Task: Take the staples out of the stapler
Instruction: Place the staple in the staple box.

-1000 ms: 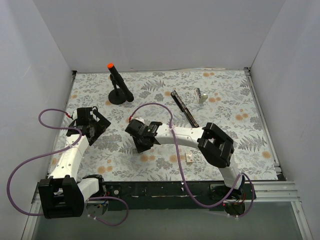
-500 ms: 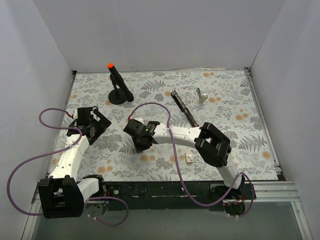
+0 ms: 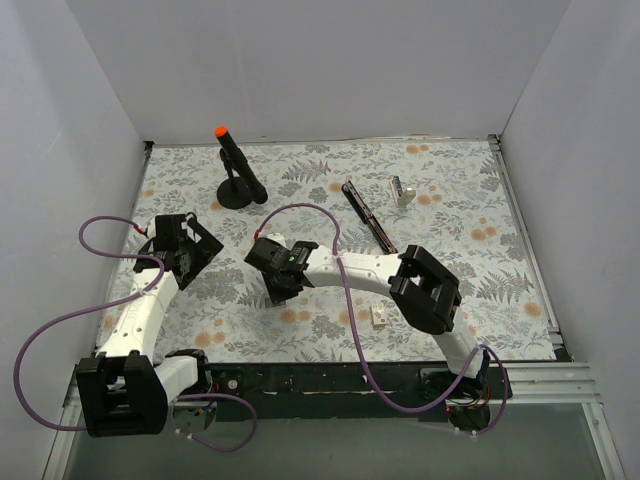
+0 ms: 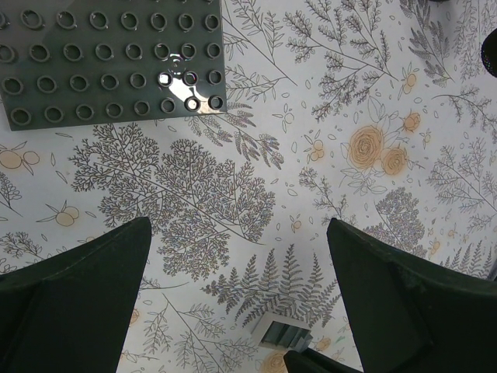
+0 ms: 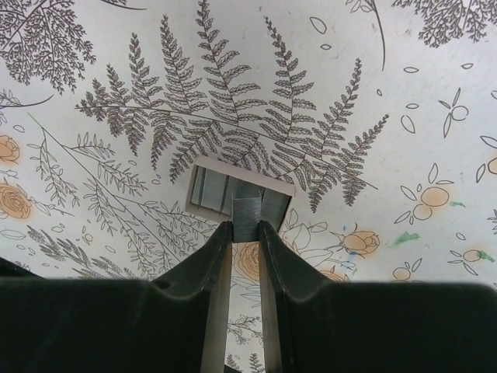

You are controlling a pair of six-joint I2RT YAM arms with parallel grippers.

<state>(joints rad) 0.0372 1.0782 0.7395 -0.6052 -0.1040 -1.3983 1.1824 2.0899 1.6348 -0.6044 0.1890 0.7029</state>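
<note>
White walls box in a desk [image 3: 470,270] covered with a leaf-and-flower cloth. Toward the far edge, a little right of the middle, the stapler [image 3: 368,217] lies as a slim black bar, its near end reaching right up to the right arm. A small pale piece [image 3: 401,190] sits near its far end, too small to identify. A black post [image 3: 237,170] with an orange tip stands near the far-left corner.

Near the middle of the desk the right gripper [image 5: 245,227] hangs over a small open box [image 5: 241,173], its fingers pressed onto a short strip of staples [image 5: 247,211]. The left gripper [image 4: 237,249] waits by the left edge, fingers spread wide and holding nothing, with a studded grey plate [image 4: 109,62] on the cloth ahead of it.

The staples appear to be out of the stapler already, so the step in hand is likely setting this strip into the box. That calls for a short descent with the strip lined up over the opening, then parting the fingers.

Compared with a second ago, the right arm has slid slightly toward the left edge. The left arm and the stapler have not shifted.
</note>
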